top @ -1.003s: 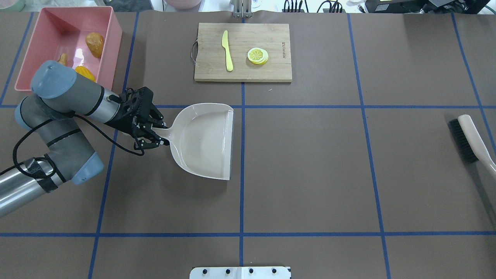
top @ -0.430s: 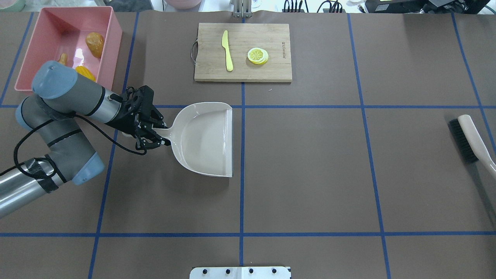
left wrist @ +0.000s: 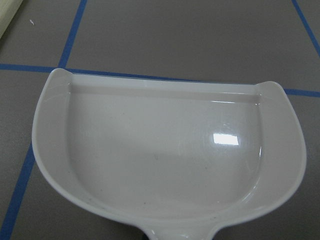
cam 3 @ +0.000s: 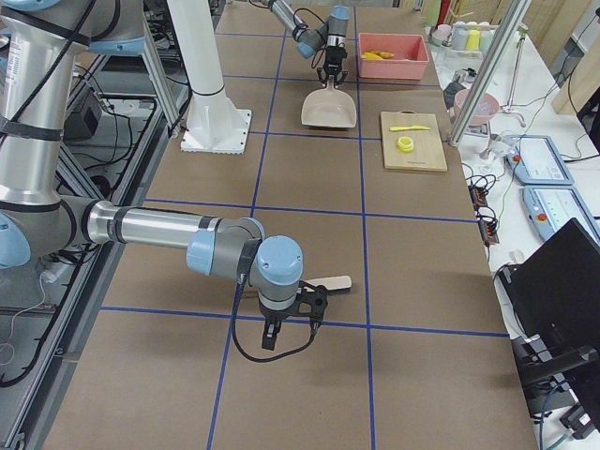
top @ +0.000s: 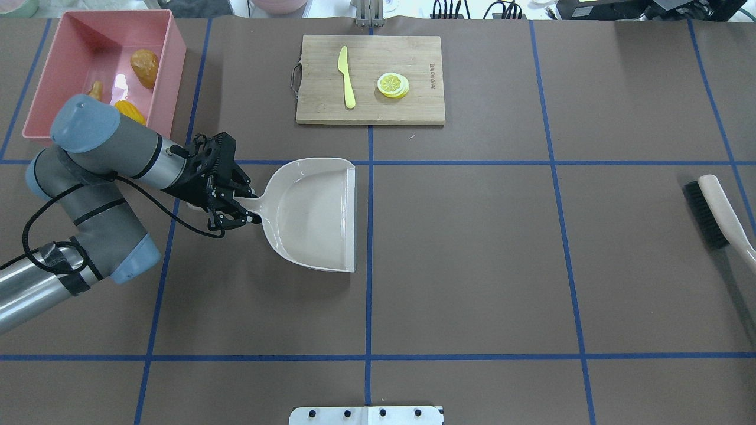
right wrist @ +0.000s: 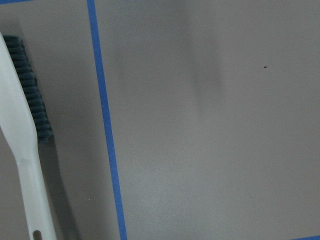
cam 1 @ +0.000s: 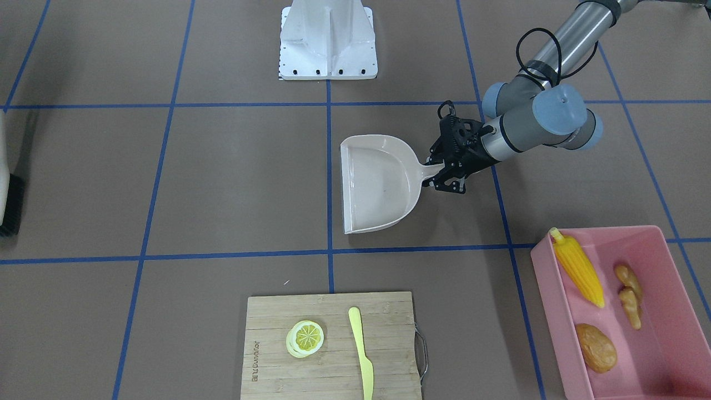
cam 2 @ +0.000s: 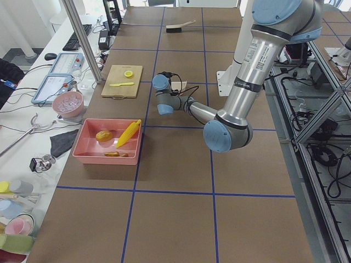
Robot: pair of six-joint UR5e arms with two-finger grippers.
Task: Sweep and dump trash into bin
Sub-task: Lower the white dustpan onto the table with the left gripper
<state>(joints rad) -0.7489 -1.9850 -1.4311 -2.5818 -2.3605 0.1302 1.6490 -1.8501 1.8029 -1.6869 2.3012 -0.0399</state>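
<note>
So the left gripper (top: pixel 247 205) is clamped on the handle of the dustpan (top: pixel 313 212), near mid-table (top: pixel 472 265). The corn (cam 1: pixel 579 270), potato (cam 1: pixel 596 348) and ginger (cam 1: pixel 629 294) all sit in the pink bin (top: pixel 88 47). The right gripper (cam 3: pixel 291 319) hangs by the brush (top: pixel 717 212); it's wide open.

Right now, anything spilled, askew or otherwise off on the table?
Nothing stands out. The corn cob, potato and ginger root all lie inside the pink bin; the dustpan is empty, its handle in the left gripper. The brush lies on the table; lemon slice and knife sit on the cutting board.
</note>
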